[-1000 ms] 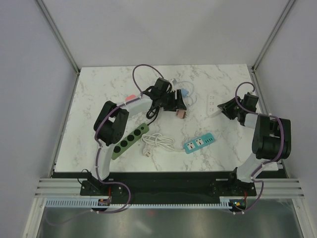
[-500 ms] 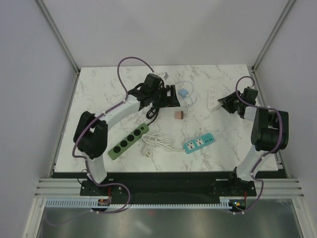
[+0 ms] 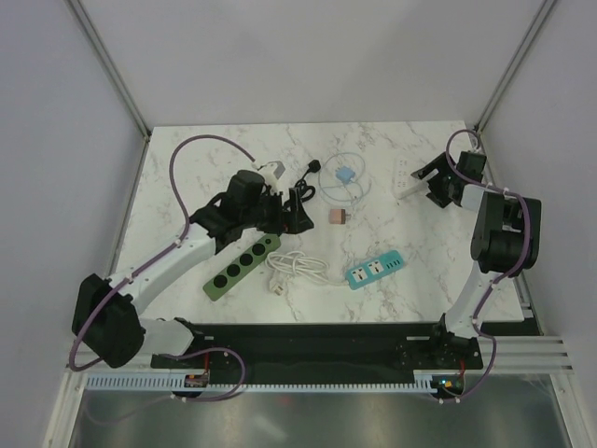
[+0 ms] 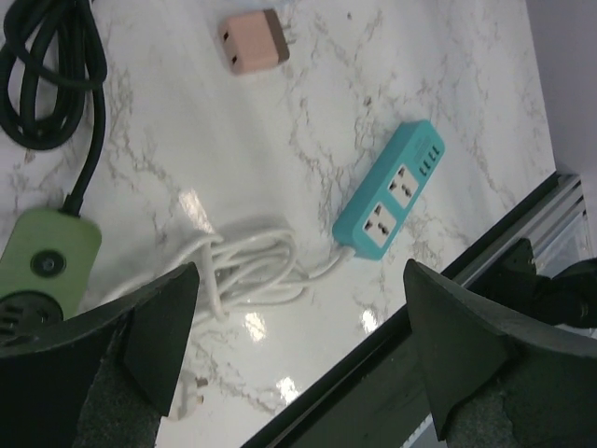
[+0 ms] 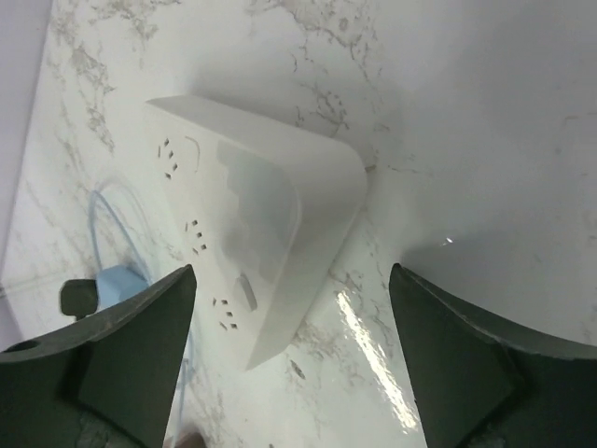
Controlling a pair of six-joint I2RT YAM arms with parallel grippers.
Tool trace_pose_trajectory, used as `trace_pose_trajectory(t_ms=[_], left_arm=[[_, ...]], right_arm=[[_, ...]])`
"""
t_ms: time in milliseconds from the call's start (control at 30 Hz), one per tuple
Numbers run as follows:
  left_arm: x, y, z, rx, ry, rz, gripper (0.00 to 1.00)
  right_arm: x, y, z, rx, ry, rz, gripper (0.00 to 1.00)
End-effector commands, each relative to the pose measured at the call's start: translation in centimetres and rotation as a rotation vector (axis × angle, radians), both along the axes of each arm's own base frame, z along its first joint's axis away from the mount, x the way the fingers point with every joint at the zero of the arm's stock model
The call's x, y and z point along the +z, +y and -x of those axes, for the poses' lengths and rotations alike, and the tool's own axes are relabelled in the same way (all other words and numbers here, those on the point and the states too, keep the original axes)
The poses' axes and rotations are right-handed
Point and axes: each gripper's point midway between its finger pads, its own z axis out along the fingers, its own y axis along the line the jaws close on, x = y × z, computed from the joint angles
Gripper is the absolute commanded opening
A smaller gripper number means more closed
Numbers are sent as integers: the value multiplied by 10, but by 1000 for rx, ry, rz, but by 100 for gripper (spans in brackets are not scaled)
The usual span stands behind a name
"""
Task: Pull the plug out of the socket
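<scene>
The pink plug [image 3: 338,216] lies loose on the marble table, apart from every socket; the left wrist view shows it at the top [image 4: 254,41]. The white socket strip [image 3: 400,177] lies flat at the far right and fills the right wrist view [image 5: 252,233], with no plug in it. My left gripper [image 3: 298,205] is open and empty, left of the pink plug, above the table [image 4: 303,373]. My right gripper [image 3: 431,183] is open and empty, just right of the white strip [image 5: 294,373].
A teal socket strip [image 3: 377,268] with a coiled white cable [image 3: 298,266] lies near the front. A green socket strip [image 3: 242,266] with a black cable [image 3: 308,173] lies under my left arm. A blue plug [image 3: 343,175] with a thin looped cord lies behind the pink plug.
My left arm has drawn back to the left and nearer, leaving the pink plug on the table. My right gripper has moved farther back and stands open beside the white strip.
</scene>
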Motion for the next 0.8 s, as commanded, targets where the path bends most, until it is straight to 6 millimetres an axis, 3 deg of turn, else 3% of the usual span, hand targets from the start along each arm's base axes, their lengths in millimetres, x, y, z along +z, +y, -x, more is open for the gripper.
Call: trace_pose_trajectory(t_ms=[0,33,67,133,233,267,333,367,467,500,633,667,700,767], left_arm=[[-3,14,21,-14,-25,12,97],[-5,15,25,-17,-24,26,97],[2,16,31,-14,-33,58,97],[-7,20,38,-7,-25,73,97],[-8,23,44,9,-30,106,97],[-9,23,45,13,-29,113,97],[-12,22,47,13,-22,130,97],[-11,20,48,3,-19,144,96],[-15,15,54,-10,-10,205,96],[-27,16,60,-16,6,213,96],[-39,15,79,-44,6,317,98],[-33,16,84,-60,-20,356,98],[-44,19,92,-62,-24,378,98],[-36,23,102,-66,-61,453,99]], right_arm=[[4,-19,30,-6,121,166,95],[4,-21,40,-7,141,190,95],[19,-25,47,-15,130,222,98],[30,-27,59,-11,133,290,98],[71,-12,70,30,80,386,98],[76,-3,75,53,78,396,98],[93,35,81,156,15,414,98],[96,68,85,237,-11,417,98],[107,115,106,341,-84,407,98],[108,146,118,412,-115,399,98],[103,201,164,511,-231,280,98],[103,211,174,519,-254,228,98],[100,222,187,551,-276,199,98],[97,229,207,554,-357,120,98]])
